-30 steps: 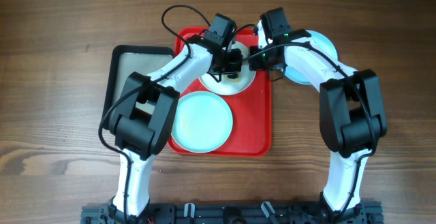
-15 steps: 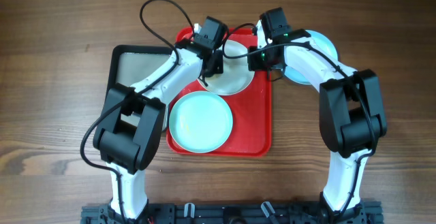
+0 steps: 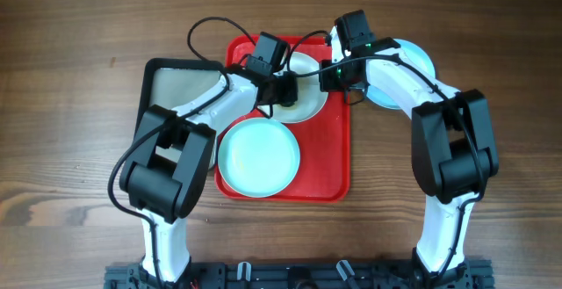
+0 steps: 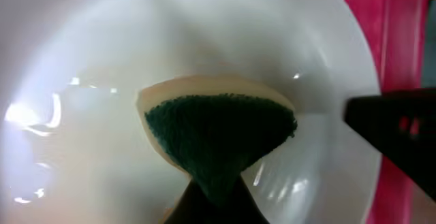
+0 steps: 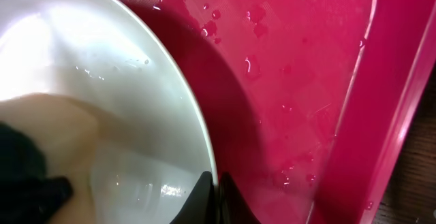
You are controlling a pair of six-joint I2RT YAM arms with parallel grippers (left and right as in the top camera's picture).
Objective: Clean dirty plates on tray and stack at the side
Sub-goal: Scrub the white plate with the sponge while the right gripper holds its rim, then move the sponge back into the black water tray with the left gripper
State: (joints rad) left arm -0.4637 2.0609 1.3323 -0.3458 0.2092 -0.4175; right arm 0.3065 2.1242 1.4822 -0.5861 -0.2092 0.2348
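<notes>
The white plate [image 3: 306, 96] lies at the back of the red tray [image 3: 338, 153]. My left gripper [image 3: 279, 91] is shut on a green and yellow sponge [image 4: 218, 132] pressed on the white plate [image 4: 102, 81]. My right gripper [image 3: 332, 76] is shut on the white plate's right rim [image 5: 204, 149], over the wet tray floor [image 5: 300, 67]. A mint-aqua plate [image 3: 259, 155] lies at the tray's front. A second mint-aqua plate [image 3: 417, 59] lies on the table right of the tray, partly under my right arm.
A smaller black-rimmed grey tray [image 3: 167, 87] sits left of the red tray, partly under my left arm. Cables loop above the red tray's back edge. The rest is bare wooden table.
My left gripper with the sponge swept left across the white plate, then back toward its middle. The right gripper has stayed on the rim.
</notes>
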